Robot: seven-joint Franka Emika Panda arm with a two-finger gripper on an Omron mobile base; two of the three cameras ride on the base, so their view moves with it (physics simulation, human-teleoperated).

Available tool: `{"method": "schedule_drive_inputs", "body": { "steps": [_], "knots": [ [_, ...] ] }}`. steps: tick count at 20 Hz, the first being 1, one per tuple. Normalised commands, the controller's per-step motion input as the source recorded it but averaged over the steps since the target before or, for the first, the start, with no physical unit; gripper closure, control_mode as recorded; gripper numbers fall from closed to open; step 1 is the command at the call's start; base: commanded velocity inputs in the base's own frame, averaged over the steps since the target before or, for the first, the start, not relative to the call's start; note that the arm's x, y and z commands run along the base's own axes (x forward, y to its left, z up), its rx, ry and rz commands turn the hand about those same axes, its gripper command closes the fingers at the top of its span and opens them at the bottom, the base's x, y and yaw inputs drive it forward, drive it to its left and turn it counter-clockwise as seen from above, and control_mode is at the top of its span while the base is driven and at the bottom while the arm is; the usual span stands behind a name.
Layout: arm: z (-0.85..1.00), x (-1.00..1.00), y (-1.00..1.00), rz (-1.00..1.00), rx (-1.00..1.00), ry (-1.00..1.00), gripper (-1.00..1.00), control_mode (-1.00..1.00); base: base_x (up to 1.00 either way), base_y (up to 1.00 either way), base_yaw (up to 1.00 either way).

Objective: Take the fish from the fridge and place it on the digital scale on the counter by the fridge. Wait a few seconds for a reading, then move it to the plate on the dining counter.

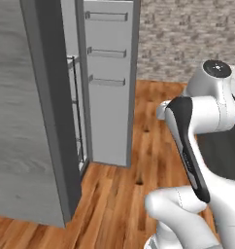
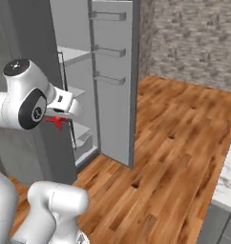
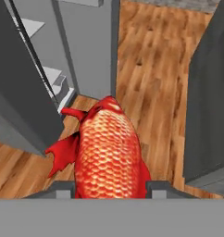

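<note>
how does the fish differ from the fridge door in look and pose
The fish is red-orange and scaly; the fridge door is plain flat grey.
The fish is small and sits between the fingers of the hand; the fridge door is tall and carries rail shelves.
The fish is held clear of the fridge; the fridge door hangs on it, swung wide open.
</note>
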Motion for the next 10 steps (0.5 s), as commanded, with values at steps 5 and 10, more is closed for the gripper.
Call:
{"method": "schedule_drive_inputs", "body": {
  "steps": [5, 10],
  "knots": [
    [0.00, 0.00, 0.00, 0.00, 0.00, 0.00, 1.00, 1.00, -1.00, -0.05, -0.53],
    [0.00, 0.00, 0.00, 0.00, 0.00, 0.00, 1.00, 1.00, -0.47, -0.61, -0.14]
  ]
}}
